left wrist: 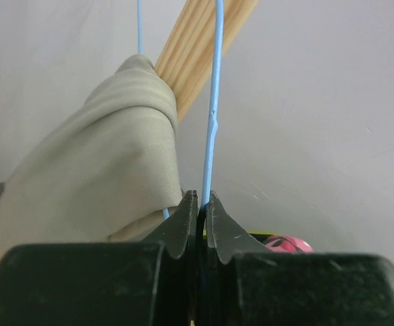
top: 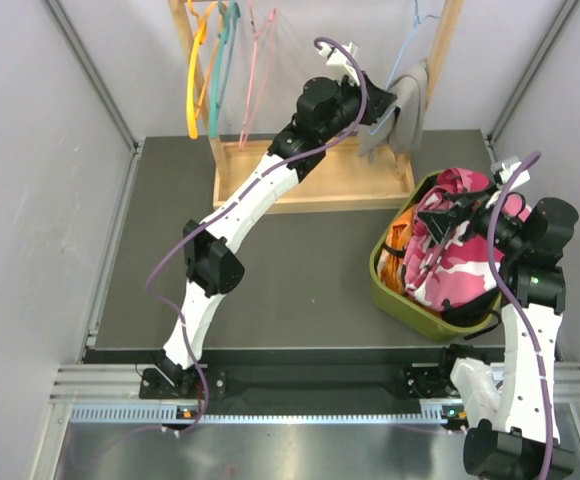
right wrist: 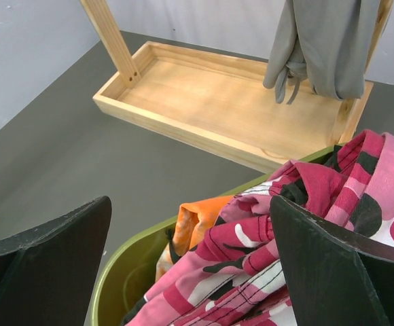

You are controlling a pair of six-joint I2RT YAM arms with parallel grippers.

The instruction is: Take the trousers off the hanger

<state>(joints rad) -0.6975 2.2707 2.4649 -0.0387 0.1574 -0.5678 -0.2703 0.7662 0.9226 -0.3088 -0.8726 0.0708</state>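
L gripper (left wrist: 202,202) clamped on blue hanger (left wrist: 214,102) wire. R gripper (right wrist: 190,204) spread wide, holding nothing, over green bin (top: 378,272). Pink floral trousers (top: 455,255) + orange trousers (top: 400,235) already in bin; more underneath, can't tell. Grey trousers (left wrist: 95,170) still draped on hanger, prob. last to pull. Wooden rack post (left wrist: 197,47) touching cloth, may snag. Empty hangers (top: 215,60) well apart.

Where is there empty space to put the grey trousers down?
The dark table is bare between the wooden rack base and the near edge, left of the green bin. The bin is crowded with pink trousers.
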